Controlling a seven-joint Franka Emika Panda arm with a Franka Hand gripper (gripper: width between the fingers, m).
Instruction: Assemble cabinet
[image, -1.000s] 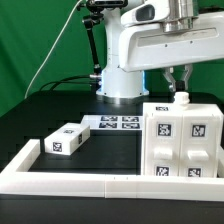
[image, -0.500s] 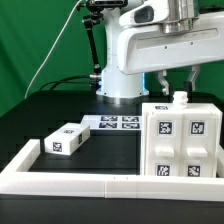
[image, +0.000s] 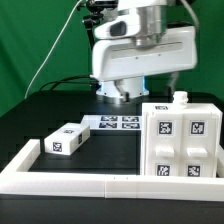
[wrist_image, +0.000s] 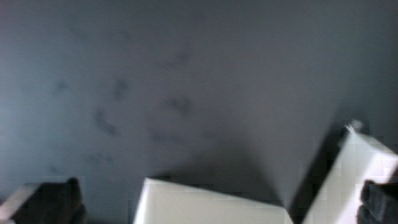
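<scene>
Table: a flat black table (image: 40, 112) holds everything.
Frame: a long white plastic rail frame (image: 60, 172) runs along the front edge and up the exterior view's left side.
Loose part: a small white plastic box part (image: 62, 140) with black-and-white square tags lies on the table just inside the frame, tilted a bit, well apart from the big box.
Board: the marker board (image: 118, 122) lies flat in the middle, behind the loose part.
Arm: the big white robot arm (image: 140, 45) hangs over the back of the table, up high. It touches none of the parts.
Gripper: in the wrist view the gripper (wrist_image: 217, 186) looks down at the dark table. One dark finger (wrist_image: 54, 200) sits at one edge and a dark bit at the other edge, so the fingers are spread wide and hold nothing.
Blurry bits: white shapes show in the wrist view, too blurry to name.
Cabinet: the white blocky plastic cabinet (image: 180, 142) stands upright on the exterior view's right, just behind the front rail, with its tags facing the camera.
Top: a small white peg (image: 181, 97) sticks up from the cabinet's top.
</scene>
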